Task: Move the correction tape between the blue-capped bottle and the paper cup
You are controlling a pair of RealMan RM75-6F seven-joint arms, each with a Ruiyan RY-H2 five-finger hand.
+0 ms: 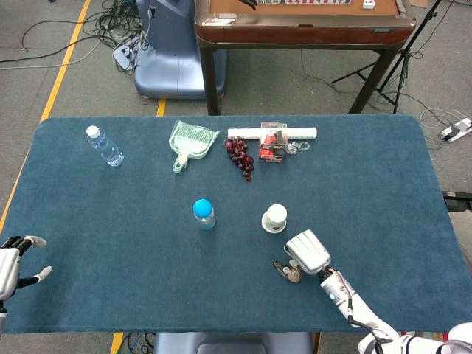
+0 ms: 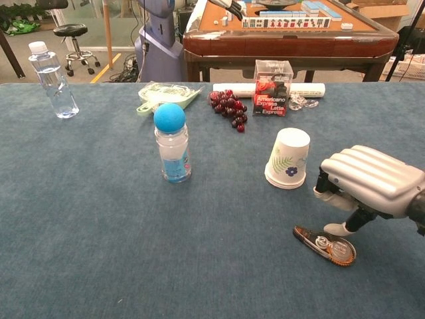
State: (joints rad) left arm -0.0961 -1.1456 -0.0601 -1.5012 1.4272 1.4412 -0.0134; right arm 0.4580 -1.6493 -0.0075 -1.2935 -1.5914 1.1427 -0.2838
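One right hand (image 2: 372, 185) curls over, fingertips touching, the correction tape (image 2: 327, 245) just below.

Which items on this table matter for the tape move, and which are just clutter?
Belong to the job: correction tape, blue-capped bottle, paper cup, right hand.

Lying about: clear water bottle, green dustpan, grapes, coffee box, white tube.
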